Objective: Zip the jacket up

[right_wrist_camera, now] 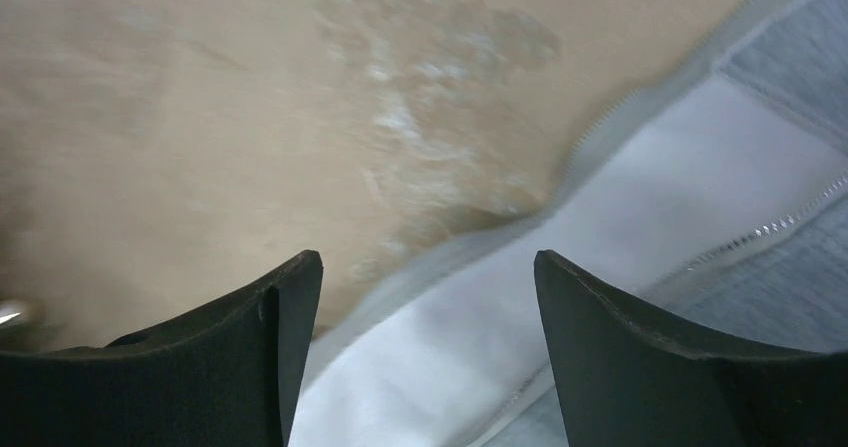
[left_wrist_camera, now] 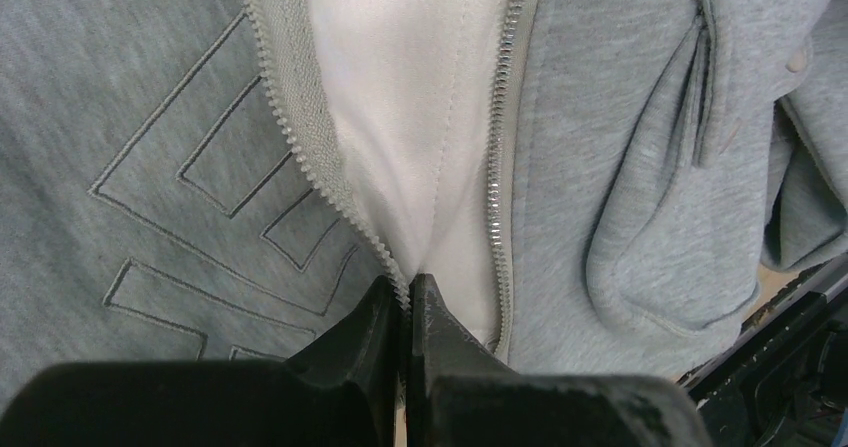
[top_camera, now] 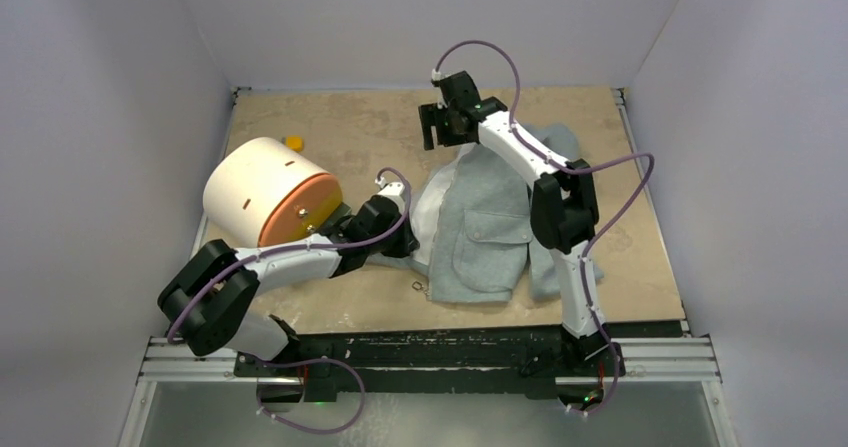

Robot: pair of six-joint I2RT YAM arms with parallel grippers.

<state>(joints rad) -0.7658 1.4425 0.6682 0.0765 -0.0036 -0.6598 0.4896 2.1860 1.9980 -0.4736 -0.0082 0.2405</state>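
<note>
Nearest the camera, the left arm (top_camera: pixel 215 302) is bent low, off to the left of the jacket (top_camera: pixel 480 232). Further left of the jacket, a big round drum (top_camera: pixel 262 189), cream with an orange face, is set on the table (top_camera: pixel 350 127). A small yellow thing (top_camera: pixel 294 142) is seen just behind it. The left gripper (left_wrist_camera: pixel 408 289) is pushed against the jacket's left side. Its fingers are squeezed shut on the zipper (left_wrist_camera: pixel 497 167), on just one of the two rows of teeth. The jacket is laid out on the table with its front open, and its white lining (left_wrist_camera: pixel 400 87) is shown between the rows. Raised letters (left_wrist_camera: pixel 200 197) are seen on one grey side and a pocket (left_wrist_camera: pixel 660 257) on the other. At the jacket's far end, the right gripper (right_wrist_camera: pixel 428 259) is held over the lining's edge and the bare table. Its fingers are spread wide with nothing between them.
</note>
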